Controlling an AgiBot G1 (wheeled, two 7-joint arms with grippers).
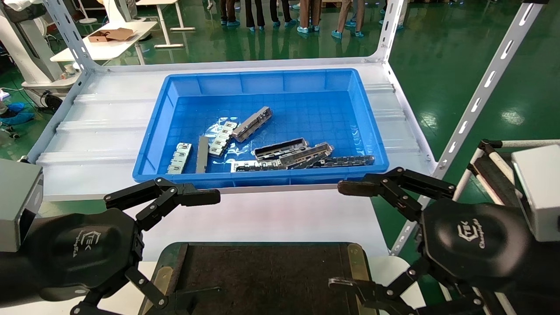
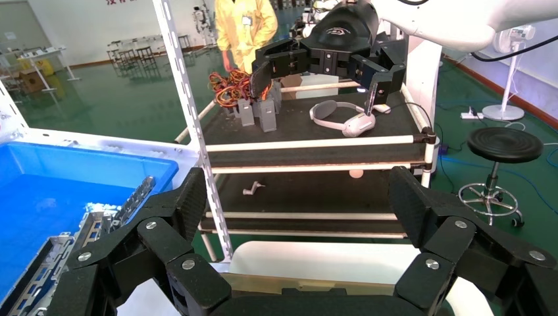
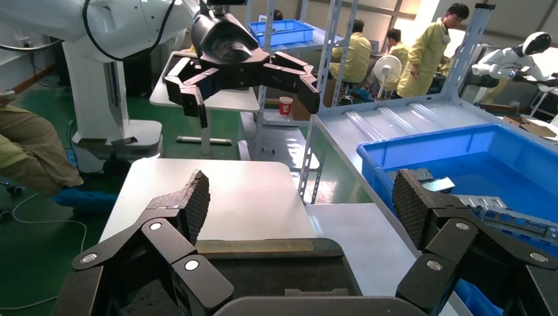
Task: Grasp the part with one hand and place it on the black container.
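The part, a light silver-grey notched channel bar, lies tilted on the floor of the blue bin, left of its middle. My left hand is open and empty at the lower left, in front of the bin's near wall and over the left end of the black container. In the left wrist view its fingers are spread wide with nothing between them. My right hand is open and empty at the lower right, over the container's right end. Its fingers stand spread in the right wrist view.
The bin also holds short ladder-like silver strips, a plain grey bar and darker long bars. Slotted shelf uprights stand at the corners. A cart stands to the right. People stand far behind.
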